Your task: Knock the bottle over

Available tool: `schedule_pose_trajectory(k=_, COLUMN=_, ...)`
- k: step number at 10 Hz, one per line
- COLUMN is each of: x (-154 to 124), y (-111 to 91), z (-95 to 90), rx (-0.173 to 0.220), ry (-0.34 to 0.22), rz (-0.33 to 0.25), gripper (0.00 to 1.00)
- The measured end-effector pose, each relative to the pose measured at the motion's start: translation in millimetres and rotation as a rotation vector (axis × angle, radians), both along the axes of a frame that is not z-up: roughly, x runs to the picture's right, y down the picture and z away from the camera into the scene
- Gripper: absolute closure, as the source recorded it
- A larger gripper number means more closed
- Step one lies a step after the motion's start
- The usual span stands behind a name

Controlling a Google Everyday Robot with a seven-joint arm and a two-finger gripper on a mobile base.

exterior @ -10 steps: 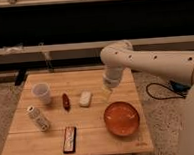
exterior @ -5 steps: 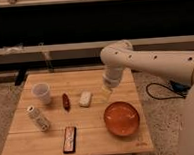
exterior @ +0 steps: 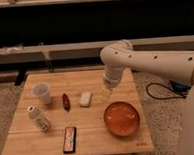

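Observation:
The bottle (exterior: 37, 118) is small and whitish with a speckled dark label. It is at the left of the wooden table (exterior: 94, 130), leaning or lying with its cap toward the upper left. My gripper (exterior: 104, 94) hangs from the white arm over the table's middle right, just right of a small white block (exterior: 85, 98) and far from the bottle.
A translucent white cup (exterior: 41, 93) stands at the back left. A small red object (exterior: 66, 100) lies between cup and block. An orange bowl (exterior: 122, 118) sits at the right front. A dark flat bar (exterior: 69, 139) lies near the front edge.

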State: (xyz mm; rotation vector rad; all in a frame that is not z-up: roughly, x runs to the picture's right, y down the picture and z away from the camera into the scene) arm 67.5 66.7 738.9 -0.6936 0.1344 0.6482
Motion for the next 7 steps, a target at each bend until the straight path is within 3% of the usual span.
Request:
schedule_pose_trajectory(k=5, x=0, y=1, z=-0.5, rx=0.000, ry=0.000, rz=-0.001, gripper=0.28)
schedule_pose_trajectory(k=7, x=-7, y=-1, z=-10.0, rx=0.026, ry=-0.026, rz=-0.007, gripper=0.28)
